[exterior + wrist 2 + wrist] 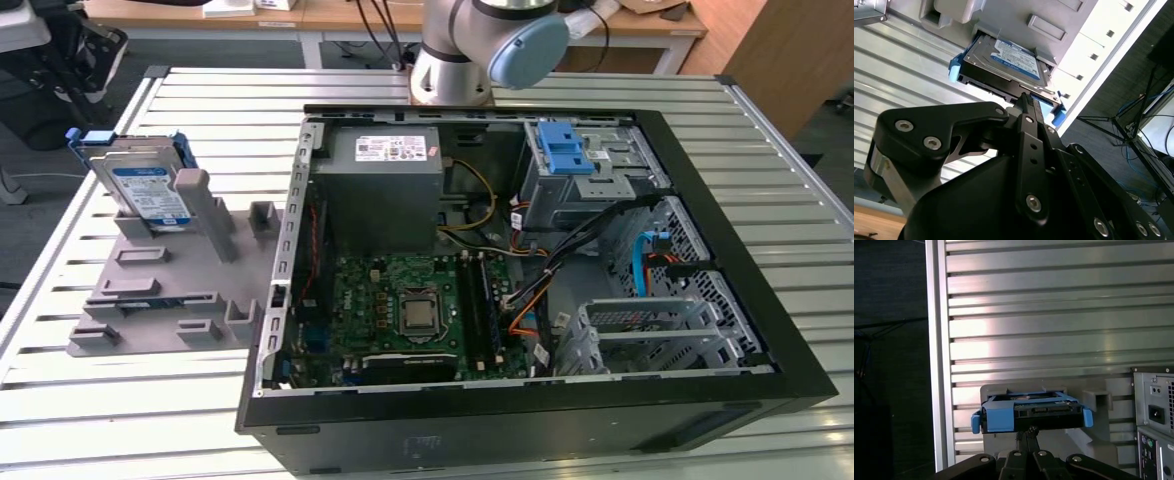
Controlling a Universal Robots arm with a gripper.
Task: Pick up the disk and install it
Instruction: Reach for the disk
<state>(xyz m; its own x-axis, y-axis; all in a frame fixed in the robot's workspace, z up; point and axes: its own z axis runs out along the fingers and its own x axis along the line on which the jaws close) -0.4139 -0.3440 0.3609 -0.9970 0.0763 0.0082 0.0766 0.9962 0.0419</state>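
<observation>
Slatted metal table (pixel 134 420), wooden desks (pixel 160 12) behind, dark floor (pixel 889 390).

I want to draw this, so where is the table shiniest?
In the first wrist view, white glare streaks the ribbed table beyond the disk; in the second wrist view, the table past the disk washes out almost white; in the exterior view, the table is brightest on the left, and the open computer case is shadowed inside.
</observation>
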